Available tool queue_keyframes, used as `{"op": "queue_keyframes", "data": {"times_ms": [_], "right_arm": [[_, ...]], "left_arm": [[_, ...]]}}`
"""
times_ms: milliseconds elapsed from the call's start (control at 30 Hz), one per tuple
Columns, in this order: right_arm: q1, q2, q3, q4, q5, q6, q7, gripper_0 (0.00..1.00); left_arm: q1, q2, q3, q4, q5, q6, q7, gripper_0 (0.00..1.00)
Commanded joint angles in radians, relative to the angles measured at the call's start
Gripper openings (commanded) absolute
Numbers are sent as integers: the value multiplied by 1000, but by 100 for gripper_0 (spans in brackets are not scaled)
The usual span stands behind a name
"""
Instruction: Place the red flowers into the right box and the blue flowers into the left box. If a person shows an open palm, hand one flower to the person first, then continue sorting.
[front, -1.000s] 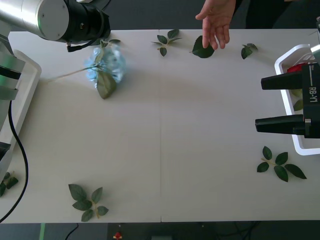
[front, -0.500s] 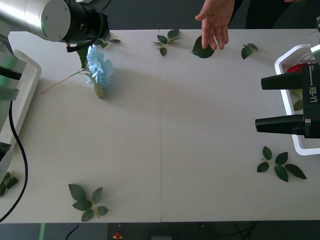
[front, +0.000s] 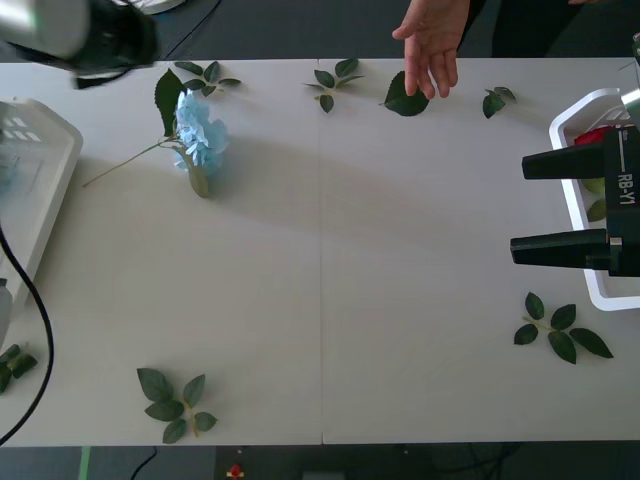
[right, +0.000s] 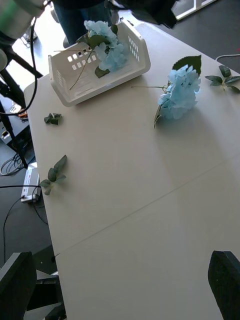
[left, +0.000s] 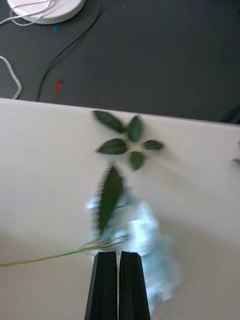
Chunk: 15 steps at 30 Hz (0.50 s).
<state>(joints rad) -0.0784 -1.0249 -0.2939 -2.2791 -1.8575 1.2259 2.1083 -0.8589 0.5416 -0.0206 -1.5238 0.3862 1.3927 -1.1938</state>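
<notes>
One blue flower (front: 200, 135) lies on the table at the far left, its stem pointing toward the left box (front: 50, 125). From the right wrist, this blue flower (right: 180, 92) lies beside the left box (right: 100, 80), which holds more blue flowers (right: 107, 47). My left arm (front: 95, 35) is at the far left corner, and its gripper (left: 118, 282) is shut and empty above the bloom. At the right edge, my right gripper (front: 560, 205) stands open in front of the right box (front: 570, 115), where a red flower (front: 593, 135) shows. A person's open hand (front: 432, 45) reaches over the far edge.
Loose green leaf sprigs lie near the front left (front: 175, 400), front right (front: 560, 335), and along the far edge (front: 335, 78). A single large leaf (front: 405, 98) sits under the person's hand. A black cable (front: 45, 340) hangs at the left edge.
The blue flower settled onto the table and stayed put. My left arm drew back to the left, uncovering the left box. The right arm and the person's hand held still.
</notes>
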Motion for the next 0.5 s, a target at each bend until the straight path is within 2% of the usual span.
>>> {"op": "queue_keyframes", "data": {"times_ms": [33, 300, 367, 500], "right_arm": [[2, 17, -1, -5, -11, 0, 15, 100], [2, 17, -1, -5, -11, 0, 15, 100], [2, 17, -1, -5, -11, 0, 15, 100], [2, 17, -1, -5, -11, 0, 15, 100]], "left_arm": [[-51, 43, 143, -53, -7, 89, -260, 0], [-51, 43, 363, -52, -6, 184, -621, 0], [-38, 44, 421, -52, -12, 201, -773, 0], [15, 78, 447, -53, -26, 174, -1100, 0]]}}
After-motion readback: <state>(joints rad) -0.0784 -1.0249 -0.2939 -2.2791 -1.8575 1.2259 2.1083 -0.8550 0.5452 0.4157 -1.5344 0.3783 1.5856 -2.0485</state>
